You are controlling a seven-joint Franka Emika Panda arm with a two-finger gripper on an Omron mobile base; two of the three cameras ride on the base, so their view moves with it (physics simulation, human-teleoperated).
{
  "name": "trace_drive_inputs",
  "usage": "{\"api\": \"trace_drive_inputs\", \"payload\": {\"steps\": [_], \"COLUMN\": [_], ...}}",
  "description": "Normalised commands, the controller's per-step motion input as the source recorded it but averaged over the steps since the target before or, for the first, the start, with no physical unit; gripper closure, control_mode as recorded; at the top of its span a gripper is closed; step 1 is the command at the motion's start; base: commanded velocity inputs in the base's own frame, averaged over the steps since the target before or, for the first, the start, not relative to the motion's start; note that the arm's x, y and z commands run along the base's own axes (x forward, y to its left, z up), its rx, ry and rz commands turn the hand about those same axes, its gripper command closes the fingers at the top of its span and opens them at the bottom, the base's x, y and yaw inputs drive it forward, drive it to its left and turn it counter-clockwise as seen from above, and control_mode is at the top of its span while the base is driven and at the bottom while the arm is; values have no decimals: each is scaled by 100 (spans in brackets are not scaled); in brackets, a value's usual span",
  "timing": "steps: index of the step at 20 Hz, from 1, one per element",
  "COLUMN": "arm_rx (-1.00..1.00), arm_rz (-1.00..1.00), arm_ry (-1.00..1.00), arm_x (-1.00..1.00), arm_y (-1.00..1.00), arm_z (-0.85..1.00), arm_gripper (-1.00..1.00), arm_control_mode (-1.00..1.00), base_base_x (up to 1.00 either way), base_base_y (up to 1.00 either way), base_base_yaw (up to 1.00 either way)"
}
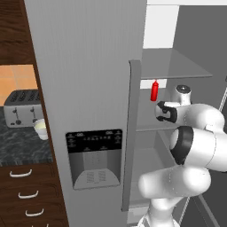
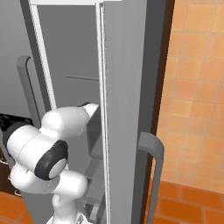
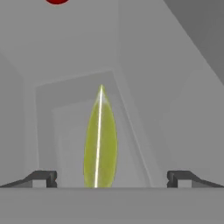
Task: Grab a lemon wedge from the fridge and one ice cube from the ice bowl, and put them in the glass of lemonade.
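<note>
With the tool (image 3: 111, 177) spread wide inside the fridge (image 1: 88, 88), I've got the lemon wedge (image 3: 100, 140) lined up dead centre between the two fingertips (image 3: 43, 178), nothing gripped yet. Wedge sits edge-on to me on the pale grey fridge shelf: a slim yellow-green spindle, pointed at the far end, pale seam running down its middle.

My read on handling: very light, soft flesh, likely slick skin, so it'll squirt out or tip if I pinch hard or off-centre. I'd close across the fat middle, on the two broad flanks, not near the tip.

Beyond it, the shelf and inner walls are flat, matte grey, hard-edged. Red rounded base of a bottle (image 3: 57, 1) shows at the top edge of the hand view; in the left base view it's a slim red bottle hanging just under the see-through glass shelf.

Further left, outside: brushed steel door with black dispenser panel (image 1: 94, 157), then dark marbled bench (image 1: 20, 148) carrying the glass of lemonade (image 1: 40, 128) just in front of the silver toaster (image 1: 22, 107).
</note>
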Motion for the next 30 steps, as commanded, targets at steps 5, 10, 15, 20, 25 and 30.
{"api": "trace_drive_inputs", "payload": {"steps": [5, 10, 15, 20, 25, 30], "arm_rx": [0, 0, 0, 0, 0, 0], "arm_rz": [0, 0, 0, 0, 0, 2], "arm_ry": [0, 0, -2, -3, -19, -5], "arm_x": [23, 9, 4, -8, -92, -100], "arm_y": [-2, 0, 0, 1, 29, 31], "arm_z": [-12, -27, -8, 0, 63, 100], "arm_gripper": [-100, 100, 100, 100, 100, 100], "arm_control_mode": [-100, -100, -100, -100, -100, -100], "base_base_x": [0, 0, 0, 0, 0, 0], "base_base_y": [0, 0, 0, 0, 0, 0], "base_base_yaw": [0, 0, 0, 0, 0, 0]}}
